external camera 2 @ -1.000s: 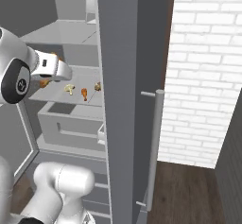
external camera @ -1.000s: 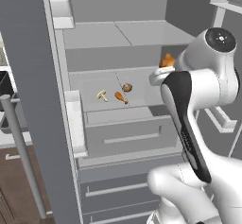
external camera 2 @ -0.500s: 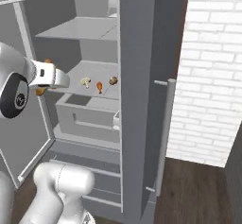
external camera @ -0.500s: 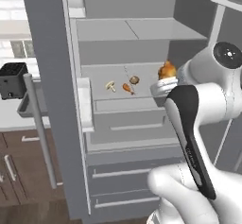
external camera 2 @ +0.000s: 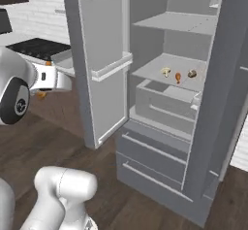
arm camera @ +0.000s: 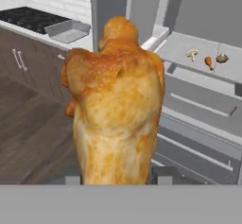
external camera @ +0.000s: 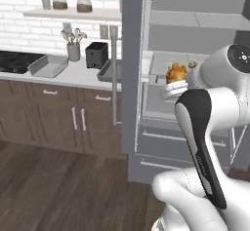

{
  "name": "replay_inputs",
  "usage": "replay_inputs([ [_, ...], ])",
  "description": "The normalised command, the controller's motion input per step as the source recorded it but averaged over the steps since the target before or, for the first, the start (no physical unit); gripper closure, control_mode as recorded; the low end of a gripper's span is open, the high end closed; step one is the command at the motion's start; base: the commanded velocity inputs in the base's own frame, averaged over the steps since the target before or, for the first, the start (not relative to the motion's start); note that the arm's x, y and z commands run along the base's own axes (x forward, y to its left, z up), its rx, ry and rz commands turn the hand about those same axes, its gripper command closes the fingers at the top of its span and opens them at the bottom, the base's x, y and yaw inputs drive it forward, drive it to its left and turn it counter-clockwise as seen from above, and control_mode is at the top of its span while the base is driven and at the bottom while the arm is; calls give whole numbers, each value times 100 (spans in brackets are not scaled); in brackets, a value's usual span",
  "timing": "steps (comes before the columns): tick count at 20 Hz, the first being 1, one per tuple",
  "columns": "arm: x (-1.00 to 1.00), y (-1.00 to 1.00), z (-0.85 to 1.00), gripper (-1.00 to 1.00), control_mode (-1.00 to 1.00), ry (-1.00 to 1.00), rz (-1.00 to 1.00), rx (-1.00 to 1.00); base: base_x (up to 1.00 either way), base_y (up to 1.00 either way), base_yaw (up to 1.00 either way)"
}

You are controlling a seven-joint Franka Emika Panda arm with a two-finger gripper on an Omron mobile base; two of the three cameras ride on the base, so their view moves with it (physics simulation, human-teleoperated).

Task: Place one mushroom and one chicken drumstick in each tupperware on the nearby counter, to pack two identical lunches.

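Observation:
A golden-brown chicken drumstick (arm camera: 116, 105) stands close in front of the hand camera, with my gripper (arm camera: 116, 178) shut on its lower end. In the left base view the drumstick (external camera: 176, 72) sits in the gripper (external camera: 175, 86) in front of the open fridge. On the counter (external camera: 73, 76) lie two grey tupperware trays, one (external camera: 48, 65) near the stove and one (external camera: 111, 70) partly behind the fridge door. A white mushroom (external camera 2: 165, 71), a second drumstick (external camera 2: 178, 77) and a brown mushroom (external camera 2: 192, 73) rest on the fridge shelf.
The open fridge door (external camera: 132, 69) stands between my arm and the counter. A black toaster (external camera: 96, 54) and a utensil holder (external camera: 73, 50) sit at the counter's back. The black stove (external camera: 17, 61) lies at far left. Dark wood floor spreads below.
Both base views have swung left from the fridge interior toward the counter, so the camera moved. The drumstick stays in my gripper throughout.

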Motion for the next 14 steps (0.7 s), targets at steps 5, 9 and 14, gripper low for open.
replay_inputs([
  [5, 0, 0, 0, 100, 100, 0, 0, 0, 6, 100, 49],
  [9, 0, 0, 0, 100, 100, 0, 0, 0, 90, 69, 25],
  [14, 0, 0, 0, 100, 100, 0, 0, 0, 100, -50, 3],
])
